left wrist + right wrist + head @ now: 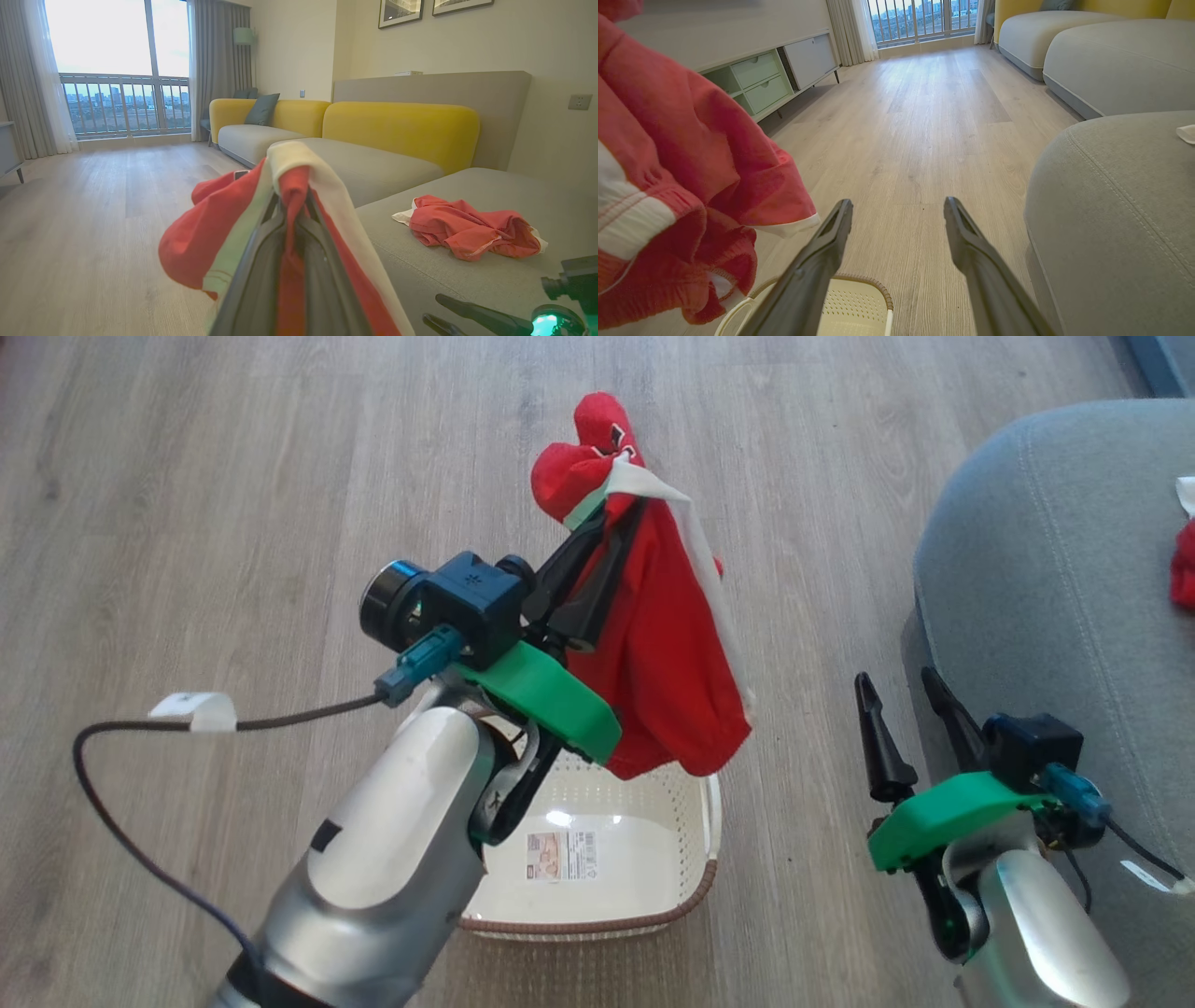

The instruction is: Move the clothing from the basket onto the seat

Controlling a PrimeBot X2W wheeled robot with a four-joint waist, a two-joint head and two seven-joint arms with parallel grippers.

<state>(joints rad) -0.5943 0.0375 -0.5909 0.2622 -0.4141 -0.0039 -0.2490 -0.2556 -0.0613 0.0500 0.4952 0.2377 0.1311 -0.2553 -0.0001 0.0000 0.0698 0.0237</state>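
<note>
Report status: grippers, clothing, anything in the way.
Left gripper shut on red garment, held above basket. Right gripper open, empty, beside seat. Second garment lies on seat. No obstruction seen.

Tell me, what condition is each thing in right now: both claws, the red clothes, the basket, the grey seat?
left gripper: shut on the held garment, raised above the basket.
right gripper: open, holding nothing.
held garment: dangling from the left gripper, clear of the basket.
other garment: crumpled on the seat.
basket: upright on the floor; visible part holds no clothing.
seat: carrying the other garment.
</note>
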